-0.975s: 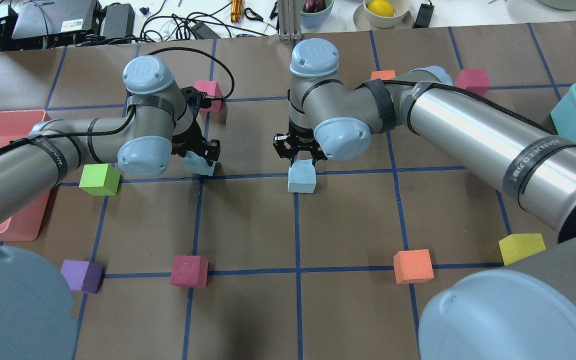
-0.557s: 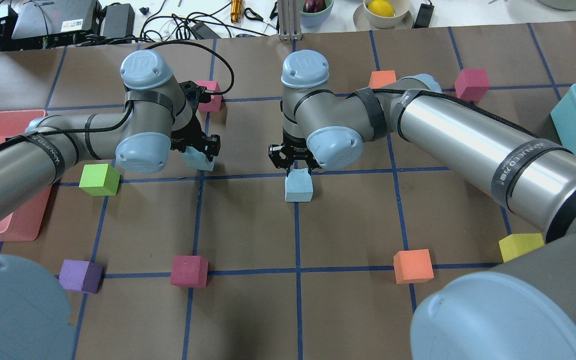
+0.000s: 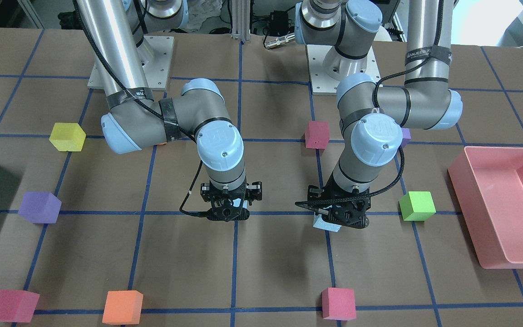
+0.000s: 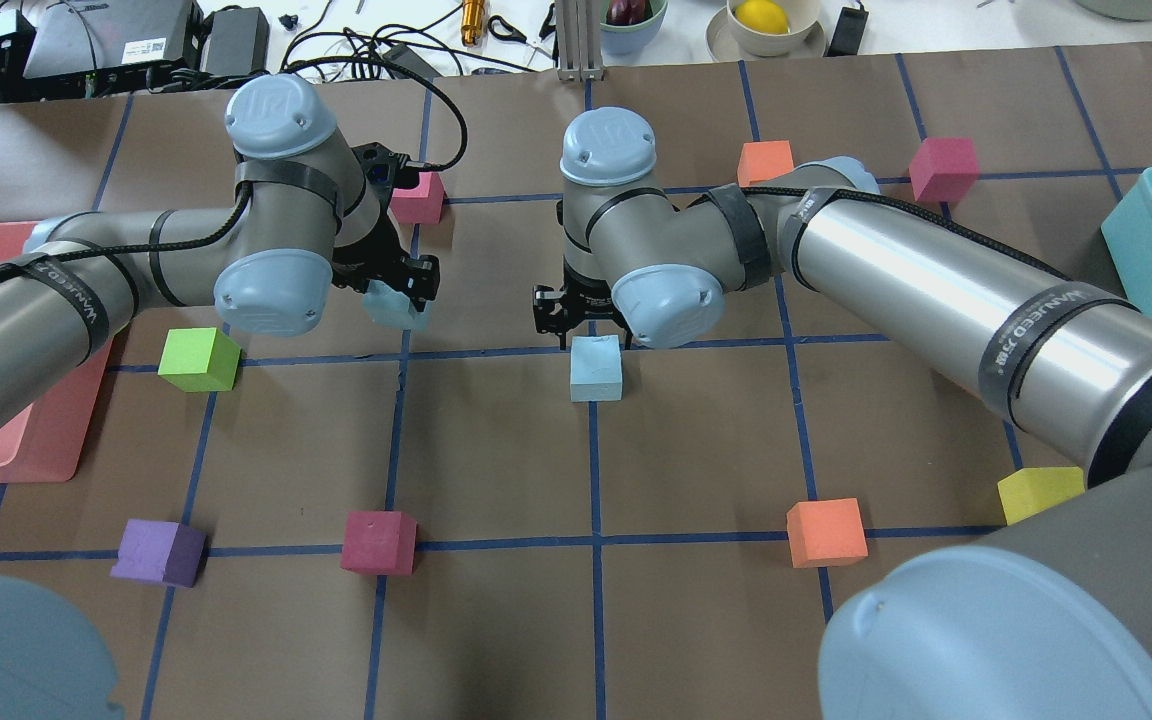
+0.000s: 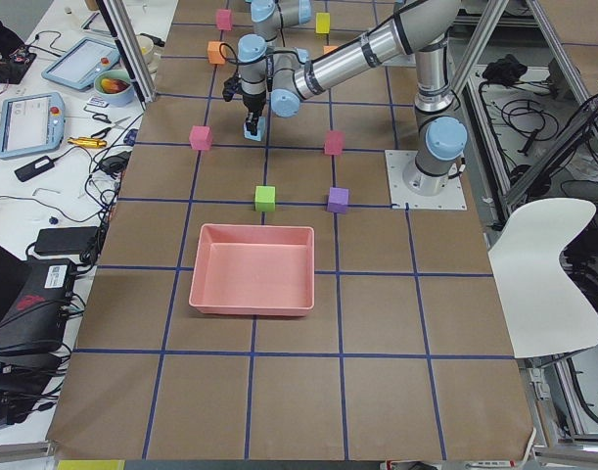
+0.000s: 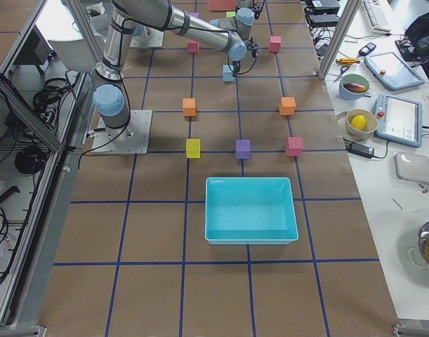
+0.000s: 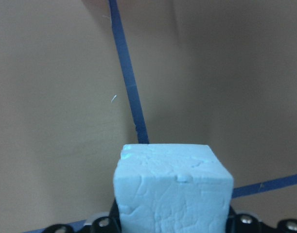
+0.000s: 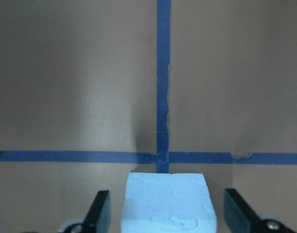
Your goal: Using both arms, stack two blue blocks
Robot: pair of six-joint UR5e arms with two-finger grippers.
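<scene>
- Blue blocks, first of two point(image 4: 398, 306): a pale sky-blue foam cube clamped between the fingers of the left gripper point(image 4: 402, 297). It fills the lower middle of the left wrist view. It is held several centimetres clear of the table point(image 4: 496, 620).
- Second blue block point(image 4: 596, 368): rests flat on the table at a crossing of the blue tape lines point(image 8: 163, 97), well apart from the first block and to its right in the overhead view.
- Right gripper point(image 4: 584, 326): points down directly over the second block with its jaws spread. In the right wrist view each of the fingers point(image 8: 100, 212) stands clear of the cube's side, with brown table showing in the gaps.
- Left arm point(image 4: 86, 290) and right arm point(image 4: 916, 270): both reach in toward the middle of the table, wrists vertical.
- Green cube point(image 4: 198, 359): lies near the left gripper, on its outer side, beside the pink bin point(image 3: 497, 204).
</scene>
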